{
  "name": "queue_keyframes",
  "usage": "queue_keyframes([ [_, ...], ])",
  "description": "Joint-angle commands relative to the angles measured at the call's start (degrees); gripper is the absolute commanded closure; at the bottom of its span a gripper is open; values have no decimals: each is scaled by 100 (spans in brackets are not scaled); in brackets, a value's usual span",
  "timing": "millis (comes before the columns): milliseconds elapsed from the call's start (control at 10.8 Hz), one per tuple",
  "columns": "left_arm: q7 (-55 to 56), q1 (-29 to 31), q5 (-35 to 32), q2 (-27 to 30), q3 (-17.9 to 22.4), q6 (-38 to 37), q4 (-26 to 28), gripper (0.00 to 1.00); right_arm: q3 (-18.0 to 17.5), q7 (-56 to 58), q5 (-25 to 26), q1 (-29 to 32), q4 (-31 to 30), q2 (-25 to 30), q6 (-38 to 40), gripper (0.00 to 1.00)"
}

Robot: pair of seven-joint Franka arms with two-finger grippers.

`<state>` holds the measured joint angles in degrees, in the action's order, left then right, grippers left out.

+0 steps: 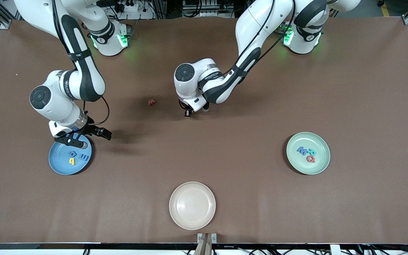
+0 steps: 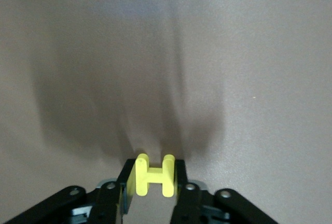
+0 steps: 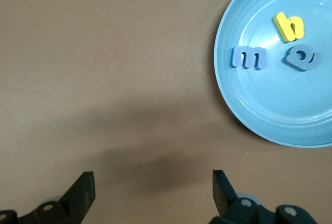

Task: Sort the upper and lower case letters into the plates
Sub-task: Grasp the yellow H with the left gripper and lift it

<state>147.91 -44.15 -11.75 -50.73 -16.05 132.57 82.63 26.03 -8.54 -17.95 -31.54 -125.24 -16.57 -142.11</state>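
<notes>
1. Our left gripper is down at the table near its middle, fingers pinched narrow on a yellow letter H. The piece stands between the pads, its two uprights pressed by them and its crossbar spanning the gap.

2. We judge the H very light and slightly squashy, like foam. A gentle squeeze should carry it; too much could bow the crossbar and let it pop out sideways. The uprights give flat, parallel faces, so gripping across them is the sound hold.

3. The tips of the H poke out just past the fingertips, so the hold is shallow. Any quick swing may twist the letter between the pads.

4. A red letter lies flat on the table just beside the left gripper, toward the right arm's end. Being thin and flat, we expect it needs the fingertips right down at the tabletop, one at each edge.

5. Our right gripper waits with fingers wide and empty over the table at the rim of the light blue plate, which holds three lowercase letters.

6. The mint green plate holds capitals; the cream plate sits unused.
</notes>
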Motion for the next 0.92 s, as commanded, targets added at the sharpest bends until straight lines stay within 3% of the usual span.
queue_keyframes([
  [0, -480, -32, 33, -8, 128, -3, -28, 100, -45, -731, -51, -97, -36, 163, 8, 0],
  [277, -999, 537, 15, 457, 129, -108, -36, 100, -62, -1954, -42, -659, -79, 154, 8, 0],
  [461, -1883, 1011, 103, 835, 76, -571, -19, 100, -62, -3261, -34, -1159, -149, 93, -27, 0],
  [830, -3886, 2250, 270, 1397, -118, -1293, 25, 100, -28, -4934, -34, -2179, -1070, 172, -674, 0],
])
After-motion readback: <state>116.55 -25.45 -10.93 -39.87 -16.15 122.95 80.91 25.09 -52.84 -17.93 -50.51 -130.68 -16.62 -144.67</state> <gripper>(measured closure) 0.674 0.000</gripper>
